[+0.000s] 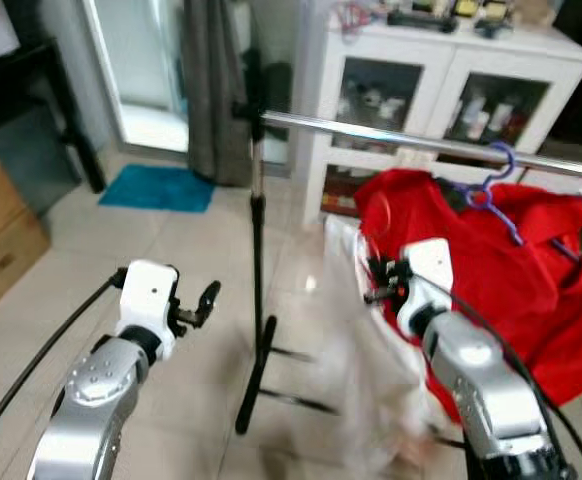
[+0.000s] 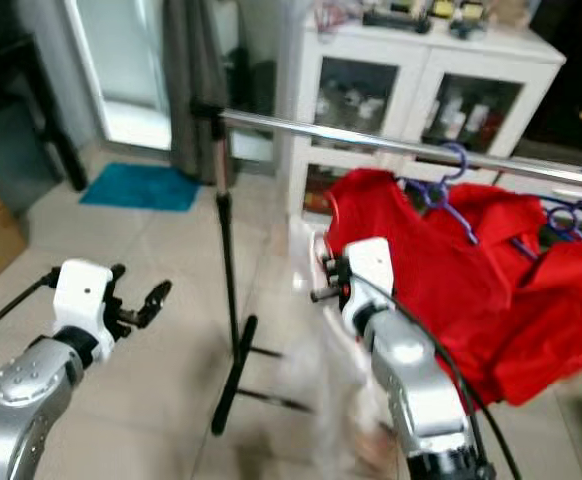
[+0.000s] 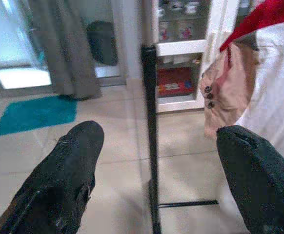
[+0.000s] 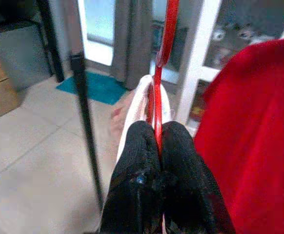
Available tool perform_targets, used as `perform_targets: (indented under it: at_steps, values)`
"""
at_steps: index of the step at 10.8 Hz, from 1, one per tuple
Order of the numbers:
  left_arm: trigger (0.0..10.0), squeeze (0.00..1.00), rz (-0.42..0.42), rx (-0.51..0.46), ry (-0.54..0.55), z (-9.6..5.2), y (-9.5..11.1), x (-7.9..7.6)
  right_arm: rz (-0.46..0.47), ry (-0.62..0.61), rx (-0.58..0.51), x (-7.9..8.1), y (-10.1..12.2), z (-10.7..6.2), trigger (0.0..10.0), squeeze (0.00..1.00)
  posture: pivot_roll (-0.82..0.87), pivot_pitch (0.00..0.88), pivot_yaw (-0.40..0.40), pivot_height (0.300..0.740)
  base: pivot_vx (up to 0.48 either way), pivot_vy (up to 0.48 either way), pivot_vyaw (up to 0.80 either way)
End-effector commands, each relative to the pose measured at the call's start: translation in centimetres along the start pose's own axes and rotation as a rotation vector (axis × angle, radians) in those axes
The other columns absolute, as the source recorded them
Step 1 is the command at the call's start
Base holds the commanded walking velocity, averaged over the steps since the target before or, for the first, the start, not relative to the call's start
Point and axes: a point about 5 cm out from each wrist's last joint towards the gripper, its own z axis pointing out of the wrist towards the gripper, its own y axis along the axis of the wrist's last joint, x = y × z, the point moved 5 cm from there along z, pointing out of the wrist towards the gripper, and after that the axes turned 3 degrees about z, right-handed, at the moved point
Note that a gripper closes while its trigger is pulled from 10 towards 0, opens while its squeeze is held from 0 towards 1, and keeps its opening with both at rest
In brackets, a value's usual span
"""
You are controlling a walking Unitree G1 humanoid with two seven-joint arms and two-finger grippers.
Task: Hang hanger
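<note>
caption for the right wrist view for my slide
Right gripper shut on a red hanger carrying a white garment, beside red clothes.

The rail [image 1: 391, 138] runs across above the right gripper only, on a black stand [image 1: 256, 300] between the grippers. Beyond the right gripper [image 1: 379, 281], red clothes [image 1: 531, 270] hang from it on purple hangers [image 1: 491, 190].

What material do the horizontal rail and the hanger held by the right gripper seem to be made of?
The rail looks like polished metal: silver, with bright reflections. The red hanger, pinched by the right gripper, seems to be glossy plastic or coated wire; its smooth shine leaves this open.
</note>
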Motion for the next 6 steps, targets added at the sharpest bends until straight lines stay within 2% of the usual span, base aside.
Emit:
perform_targets:
  at_steps: [1,2,3,4,6]
  values:
    - [10.0,1.0,0.005,-0.025,-0.027,0.2,0.7,-0.9,-0.008,-0.013,-0.027,-1.0,1.0,-0.3,10.0,0.0,0.13,0.0,-0.038,0.74,0.394,0.0,0.0]
    - [10.0,1.0,0.003,-0.028,-0.028,0.1,0.6,-1.0,-0.015,0.02,-0.036,-0.9,1.4,-0.3,10.0,0.0,0.13,0.0,-0.041,0.74,0.0,0.0,0.0]
    - [10.0,0.88,0.011,-0.018,-0.027,-0.1,0.4,-1.1,-0.003,0.048,-0.034,-1.0,1.7,-0.3,10.0,0.0,0.13,0.0,-0.044,0.74,0.0,0.0,0.0]
    - [10.0,0.0,0.047,-0.018,-0.039,-0.1,0.4,-1.3,-0.007,0.073,-0.055,-0.8,2.6,-0.2,10.0,0.0,0.13,0.0,-0.047,0.74,0.0,0.0,0.0]
    - [10.0,0.0,0.088,-0.032,-0.086,0.0,0.8,-1.9,0.044,0.076,-0.106,-0.3,5.0,1.0,10.0,0.0,0.13,0.0,-0.05,0.74,0.0,0.0,0.0]
